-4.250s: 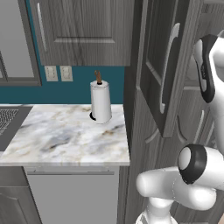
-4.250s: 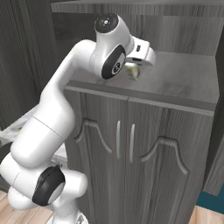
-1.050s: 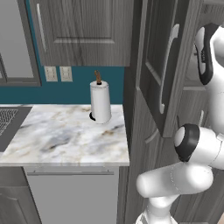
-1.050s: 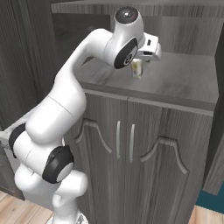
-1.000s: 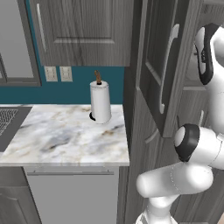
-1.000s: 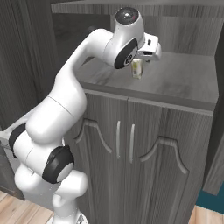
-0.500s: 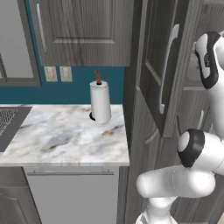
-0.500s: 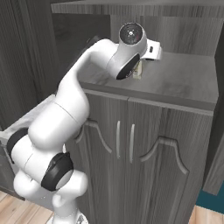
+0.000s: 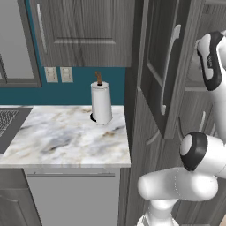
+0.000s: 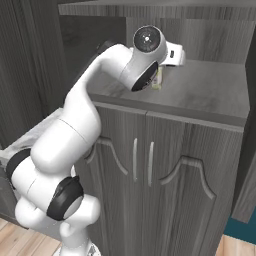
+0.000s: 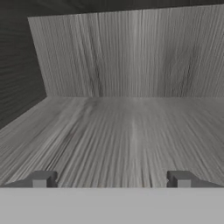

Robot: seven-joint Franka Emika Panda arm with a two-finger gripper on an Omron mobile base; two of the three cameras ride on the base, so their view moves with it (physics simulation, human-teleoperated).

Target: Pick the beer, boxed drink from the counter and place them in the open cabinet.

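Observation:
The boxed drink (image 10: 158, 80), a small pale yellow carton, stands upright on the floor of the open cabinet (image 10: 210, 92), partly hidden behind my wrist. In the hand view my gripper (image 11: 111, 179) is open, its fingertips (image 11: 41, 179) far apart with nothing between them, facing the cabinet's bare wood-grain floor and back wall (image 11: 131, 57). My white hand (image 10: 173, 54) sits just above and beside the carton, apart from it. The beer is out of view.
The cabinet's door (image 9: 159, 66) with a long curved silver handle (image 9: 170, 66) stands open on the left. A marble worktop (image 9: 66, 137) beside the tall unit holds a paper-towel roll (image 9: 101, 102). Closed lower doors (image 10: 150, 170) sit under the shelf.
My arm's round wrist joint has dropped lower in front of the compartment. The hand stays about where it was, jaws still wide. The carton has shifted a little.

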